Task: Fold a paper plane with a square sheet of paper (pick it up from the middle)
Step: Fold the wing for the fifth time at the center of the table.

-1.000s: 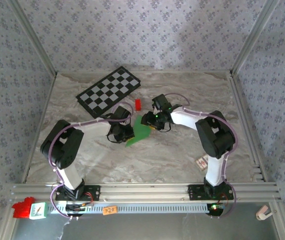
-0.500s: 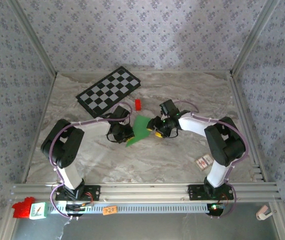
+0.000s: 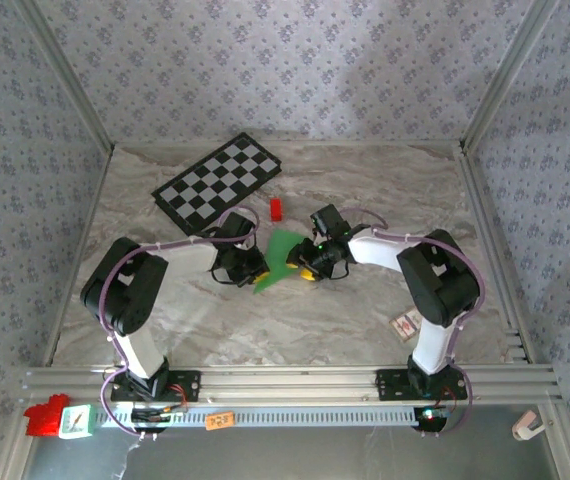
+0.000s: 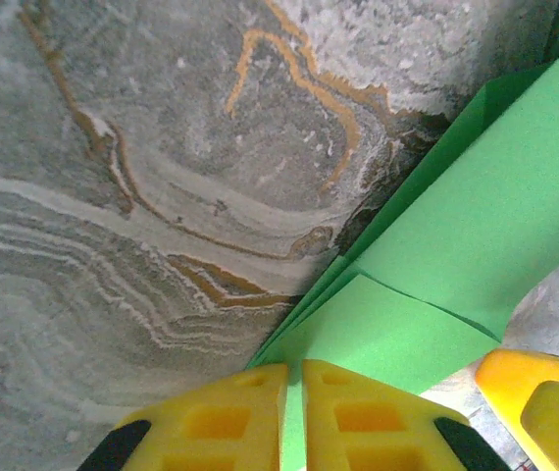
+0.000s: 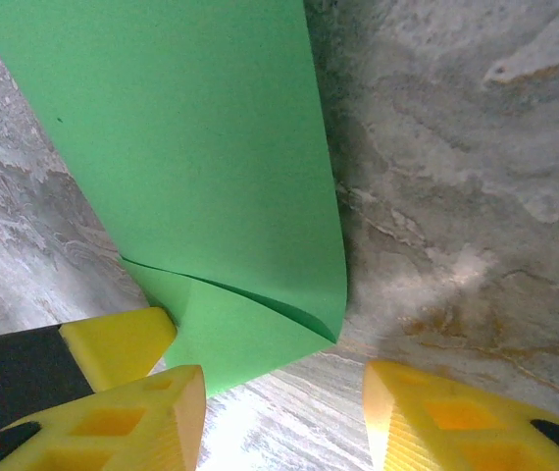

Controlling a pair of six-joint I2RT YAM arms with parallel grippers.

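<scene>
On the table (image 3: 385, 190) there was one checkerboard (image 3: 217, 185), lying flat in the far left part, turned at an angle to the edges. Just beside its right corner stood one small red block (image 3: 275, 208), apart from the board.

One square sheet of paper (image 3: 281, 250), bright green, was in the middle of the table, on the near side of the red block and well apart from every edge. It was already folded: one flap (image 4: 387, 334) lay over the bigger surface (image 5: 191, 147), and one long edge curled up from the table.

There were two grippers, one at each side of the sheet. The left gripper (image 3: 248, 270) was clenched on the left edge of the paper; in its wrist view the two yellow fingers (image 4: 230, 417) stood almost together with the green edge pinched between them. The right gripper (image 3: 308, 268) was released: its two fingers (image 5: 456, 432) stood apart, with the folded corner of the sheet between them and not squeezed.

One small card (image 3: 405, 325) lay near the near right corner of the table.
</scene>
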